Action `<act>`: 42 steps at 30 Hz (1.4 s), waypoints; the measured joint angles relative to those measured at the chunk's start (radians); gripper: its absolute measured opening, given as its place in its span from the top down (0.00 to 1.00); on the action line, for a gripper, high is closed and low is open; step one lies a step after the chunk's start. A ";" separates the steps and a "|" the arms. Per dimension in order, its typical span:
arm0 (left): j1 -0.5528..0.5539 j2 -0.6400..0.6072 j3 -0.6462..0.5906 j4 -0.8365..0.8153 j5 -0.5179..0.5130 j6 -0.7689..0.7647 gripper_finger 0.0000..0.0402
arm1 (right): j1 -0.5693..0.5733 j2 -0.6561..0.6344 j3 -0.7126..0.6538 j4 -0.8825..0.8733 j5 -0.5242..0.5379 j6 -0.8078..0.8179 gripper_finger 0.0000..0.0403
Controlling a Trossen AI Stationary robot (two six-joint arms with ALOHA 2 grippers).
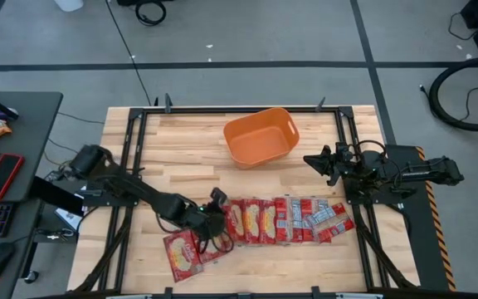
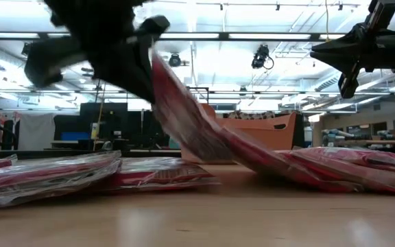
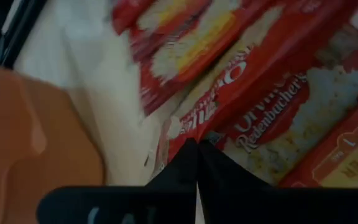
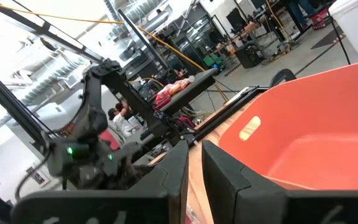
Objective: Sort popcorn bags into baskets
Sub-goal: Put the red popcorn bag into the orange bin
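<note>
Between the jaws, left gripper: clamped fully shut on a popcorn bag, lifted at one end (the other end trails on the table).
Beside those jaws: row of popcorn bags lying flat and overlapping, two more bags just to the other side.
Ahead of the right gripper: orange basket, upright, nothing showing in the part of its inside that can be seen.
Right jaws: a narrow gap between the fingers, holding nothing, raised above the table.
</note>
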 joint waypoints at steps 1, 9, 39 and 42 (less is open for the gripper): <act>0.000 -0.025 0.000 -0.016 -0.001 -0.018 0.99 | 0.000 0.000 0.000 0.000 0.000 0.000 0.87; 0.042 -0.175 0.000 0.025 -0.052 -0.106 1.00 | 0.000 0.000 0.000 0.000 0.000 0.000 0.87; 0.630 0.130 0.535 -0.186 0.254 -0.341 0.99 | 0.000 0.004 0.000 0.008 -0.008 0.000 0.87; 0.684 0.197 0.593 -0.256 0.303 -0.374 0.98 | 0.000 0.004 0.000 0.007 -0.008 0.000 0.87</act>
